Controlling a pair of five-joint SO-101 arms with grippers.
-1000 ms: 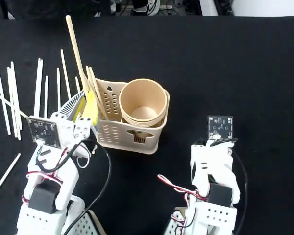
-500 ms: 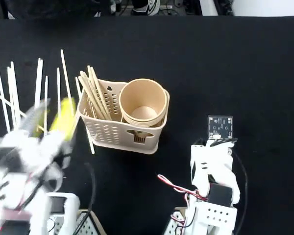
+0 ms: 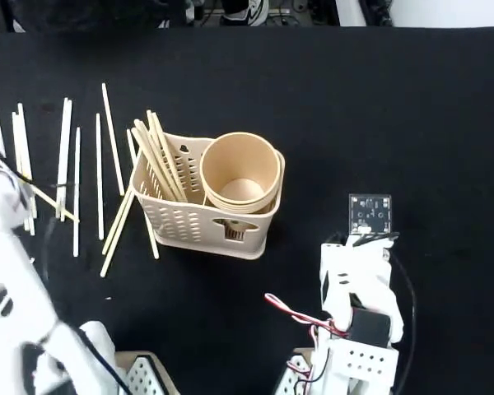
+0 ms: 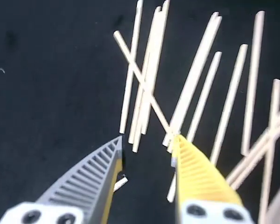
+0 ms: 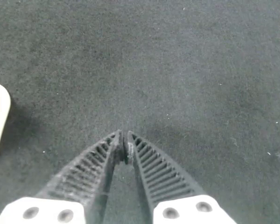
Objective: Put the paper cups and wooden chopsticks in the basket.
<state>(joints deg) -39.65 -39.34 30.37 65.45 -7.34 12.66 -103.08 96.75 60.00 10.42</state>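
The left pincer (image 4: 147, 139) is spread, grey and yellow fingers apart with nothing between them, hovering over the loose chopsticks (image 4: 149, 79) scattered on the bench (image 4: 51, 70). The left arm (image 3: 8, 280) sits blurred at the bench's far left edge, well apart from the basket (image 3: 206, 224). The right pincer (image 5: 125, 136) is pressed together over bare cloth, and the right arm (image 3: 358, 288) is folded back. Stacked cups (image 3: 240, 174) fill one basket compartment; a bundle of sticks (image 3: 158, 160) leans in the other. A second ago the left arm held a chopstick upright at the basket; it has since swung away left, while the right arm has stayed put.
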